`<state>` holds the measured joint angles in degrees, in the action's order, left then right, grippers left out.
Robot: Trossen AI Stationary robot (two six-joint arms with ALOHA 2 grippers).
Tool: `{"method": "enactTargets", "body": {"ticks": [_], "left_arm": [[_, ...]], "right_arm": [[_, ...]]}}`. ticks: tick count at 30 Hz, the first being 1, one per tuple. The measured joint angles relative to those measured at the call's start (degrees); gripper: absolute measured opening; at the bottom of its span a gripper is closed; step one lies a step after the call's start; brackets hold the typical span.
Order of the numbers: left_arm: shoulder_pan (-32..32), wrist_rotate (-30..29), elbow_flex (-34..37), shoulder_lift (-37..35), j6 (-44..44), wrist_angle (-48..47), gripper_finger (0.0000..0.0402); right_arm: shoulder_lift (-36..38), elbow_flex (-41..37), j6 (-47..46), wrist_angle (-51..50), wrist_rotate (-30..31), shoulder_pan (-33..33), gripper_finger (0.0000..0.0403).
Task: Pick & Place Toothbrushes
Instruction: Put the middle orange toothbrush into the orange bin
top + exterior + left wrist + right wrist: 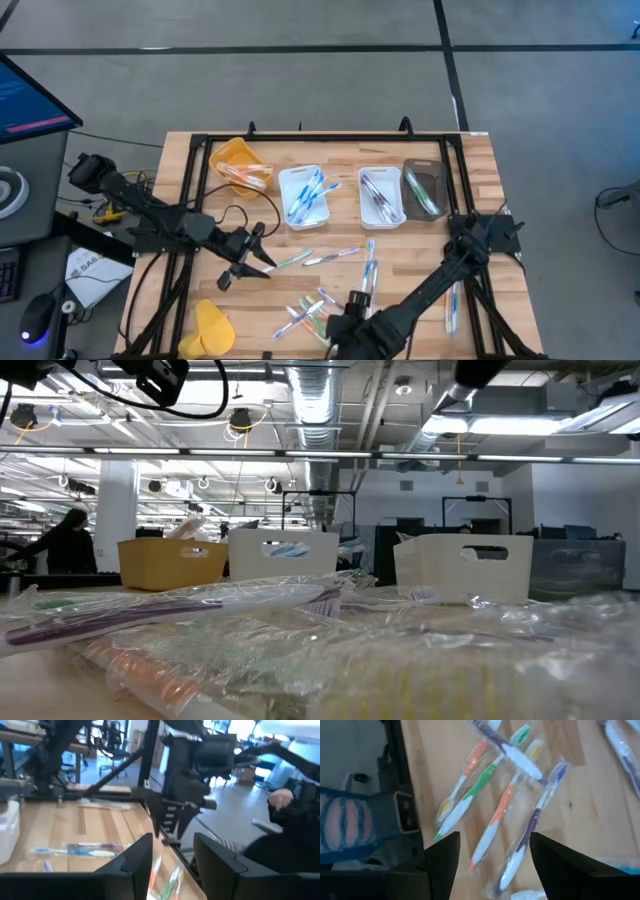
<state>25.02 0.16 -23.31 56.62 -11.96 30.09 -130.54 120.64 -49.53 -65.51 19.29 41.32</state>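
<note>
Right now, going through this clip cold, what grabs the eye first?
The loose wrapped toothbrushes scattered over the near half of the wooden table, with the right tool hanging open above the front cluster. Behind them a row of trays stands at the far edge: yellow tray, two white trays, dark tray. The left tool hangs open, empty, left of the scatter.

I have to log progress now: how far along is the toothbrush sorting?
Partly done. Toothbrushes already lie in the yellow tray, two white trays and the dark tray. Nothing is held: the right gripper hovers open over the loose toothbrushes; the left gripper is empty. Roughly a dozen are left on the table.
</note>
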Motion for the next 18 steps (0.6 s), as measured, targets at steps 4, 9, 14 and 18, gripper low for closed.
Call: {"method": "enactTargets", "body": {"ticks": [4, 9, 14, 18], "left_arm": [[-0.6, -0.3, 0.0, 0.0, 1.8, 3.7, 0.0136], [-3.4, -0.4, 0.0, 0.0, 1.5, 8.1, 0.0136], [-5.3, -0.8, 0.0, 0.0, -2.4, 8.1, 0.0136], [-5.0, -0.7, 0.0, 0.0, -2.4, 7.5, 0.0136]], "right_arm": [[0.0, 0.0, 0.0, 0.0, 0.1, 1.2, 0.0234], [0.0, 0.0, 0.0, 0.0, 0.2, 1.9, 0.0234], [0.0, 0.0, 1.5, 0.0, 0.2, 1.7, 0.0234], [0.0, 0.0, 0.1, 0.7, 0.2, 1.6, 0.0234]]}}
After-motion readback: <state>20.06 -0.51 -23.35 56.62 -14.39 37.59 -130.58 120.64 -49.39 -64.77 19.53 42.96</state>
